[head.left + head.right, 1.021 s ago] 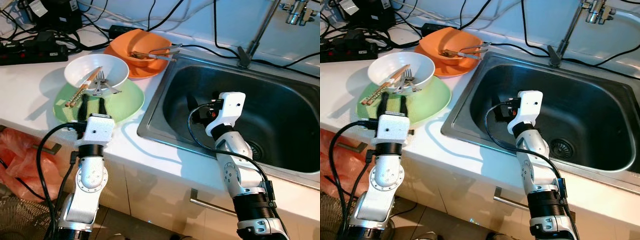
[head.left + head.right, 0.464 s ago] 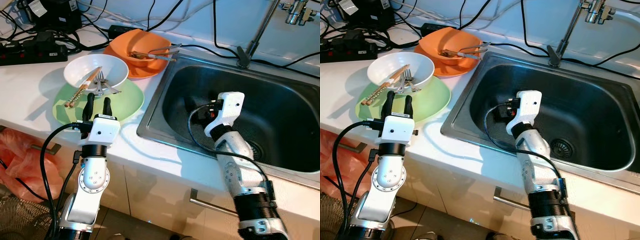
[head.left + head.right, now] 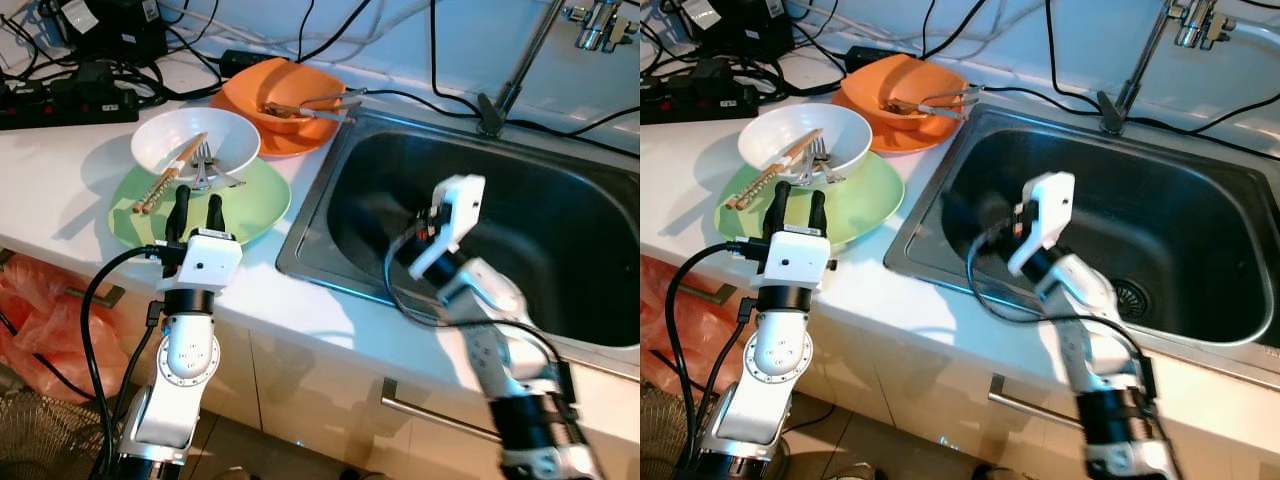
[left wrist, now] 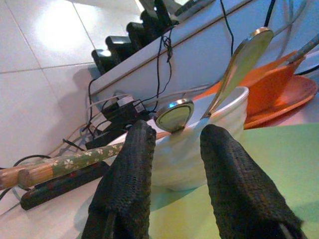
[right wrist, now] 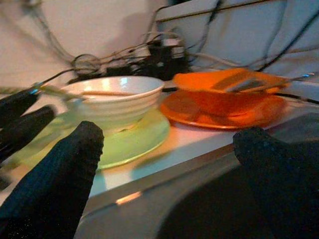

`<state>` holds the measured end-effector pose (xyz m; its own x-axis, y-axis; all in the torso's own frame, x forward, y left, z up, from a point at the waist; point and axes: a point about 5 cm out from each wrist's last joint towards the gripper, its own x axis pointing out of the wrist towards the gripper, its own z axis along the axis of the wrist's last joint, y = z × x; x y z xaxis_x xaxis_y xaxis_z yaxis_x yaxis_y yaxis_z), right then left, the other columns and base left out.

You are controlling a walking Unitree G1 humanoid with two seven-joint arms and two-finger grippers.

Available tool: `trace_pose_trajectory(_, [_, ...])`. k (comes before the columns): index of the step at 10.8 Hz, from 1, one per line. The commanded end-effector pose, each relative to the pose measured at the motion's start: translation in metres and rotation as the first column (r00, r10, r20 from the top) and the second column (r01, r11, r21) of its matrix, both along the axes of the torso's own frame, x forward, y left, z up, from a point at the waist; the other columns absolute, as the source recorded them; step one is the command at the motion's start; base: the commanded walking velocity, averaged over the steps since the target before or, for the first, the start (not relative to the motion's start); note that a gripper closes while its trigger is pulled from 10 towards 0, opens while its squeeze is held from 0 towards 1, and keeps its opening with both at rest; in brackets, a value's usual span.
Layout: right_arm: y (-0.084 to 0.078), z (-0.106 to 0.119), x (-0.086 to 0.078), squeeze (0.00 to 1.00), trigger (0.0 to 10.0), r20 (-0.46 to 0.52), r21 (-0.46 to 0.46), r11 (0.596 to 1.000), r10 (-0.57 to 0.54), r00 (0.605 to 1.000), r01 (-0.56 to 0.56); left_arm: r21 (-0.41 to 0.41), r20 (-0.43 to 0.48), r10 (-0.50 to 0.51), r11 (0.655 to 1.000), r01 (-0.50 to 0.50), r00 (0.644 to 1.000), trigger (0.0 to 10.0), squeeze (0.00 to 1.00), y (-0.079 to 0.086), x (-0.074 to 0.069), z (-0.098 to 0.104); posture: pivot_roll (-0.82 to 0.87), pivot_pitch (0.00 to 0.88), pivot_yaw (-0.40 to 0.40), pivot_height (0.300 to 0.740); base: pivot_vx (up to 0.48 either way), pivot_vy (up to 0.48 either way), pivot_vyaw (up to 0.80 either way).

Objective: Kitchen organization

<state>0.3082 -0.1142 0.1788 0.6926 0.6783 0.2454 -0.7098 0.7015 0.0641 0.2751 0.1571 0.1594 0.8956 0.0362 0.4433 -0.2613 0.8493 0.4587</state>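
A white bowl [image 3: 195, 145] holding chopsticks [image 3: 166, 175] and a fork [image 3: 203, 165] sits on a green plate [image 3: 255, 200] on the white counter. My left gripper [image 3: 197, 208] is open at the plate's near rim, and its two fingers frame the bowl [image 4: 199, 144] from close by. Behind stands an orange bowl [image 3: 290, 90] on an orange plate, with metal tongs [image 3: 320, 103] across it. My right gripper [image 3: 978, 212] is blurred above the sink's left side, open wide and facing the dishes [image 5: 117, 102].
The steel sink [image 3: 570, 230] lies on the right, with a drain [image 3: 1128, 297] and a faucet [image 3: 520, 60] behind it. A black power strip [image 3: 60, 100] and cables cover the back of the counter. Below the counter are a red plastic bag [image 3: 30, 320] and a drawer handle [image 3: 440, 415].
My right arm has moved toward the sink's left side and is blurred by motion. A second ago my left gripper shifted slightly right at the plate's rim, and it has held there since.
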Motion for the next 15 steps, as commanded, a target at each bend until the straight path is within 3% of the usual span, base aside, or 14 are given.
trace_pose_trajectory(1, [-0.001, 0.0, -0.005, 0.0, 10.0, 0.002, -0.005, 0.999, 0.05, 0.999, -0.05, 0.009, 0.037, -0.015, 1.0, 0.014, 0.999, 10.0, 0.0, -0.003, 0.0, 0.008, 0.08, 0.083, -0.077, 0.74, 0.0, 0.0, 0.0])
trace_pose_trajectory(2, [-0.002, -0.001, -0.013, 0.0, 10.0, 0.007, -0.036, 0.991, 0.129, 0.992, -0.129, 0.012, 0.041, -0.013, 1.0, 0.013, 0.999, 10.0, 0.0, -0.003, 0.001, 0.008, 0.08, 0.083, -0.078, 0.74, 0.0, 0.0, 0.0])
trace_pose_trajectory(5, [-0.002, 0.004, -0.019, 0.0, 10.0, 0.016, -0.017, 0.98, 0.2, 0.98, -0.199, 0.016, 0.044, -0.014, 1.0, 0.013, 0.999, 10.0, 0.0, -0.004, 0.003, 0.009, 0.08, 0.082, -0.079, 0.74, 0.0, 0.0, 0.0])
trace_pose_trajectory(14, [0.003, 0.002, -0.023, 0.0, 10.0, 0.008, -0.01, 0.976, 0.219, 0.976, -0.219, 0.026, 0.029, -0.033, 0.999, 0.032, 0.999, 10.0, 0.0, -0.008, 0.013, 0.01, 0.07, 0.08, -0.072, 0.74, 0.0, 0.0, 0.0])
trace_pose_trajectory(15, [0.003, 0.003, -0.022, 0.0, 10.0, 0.009, -0.01, 0.977, 0.215, 0.977, -0.215, 0.024, 0.032, -0.037, 0.999, 0.036, 0.999, 3.5, 0.0, -0.009, 0.014, 0.011, 0.07, 0.079, -0.07, 0.74, 0.0, 0.0, 0.0])
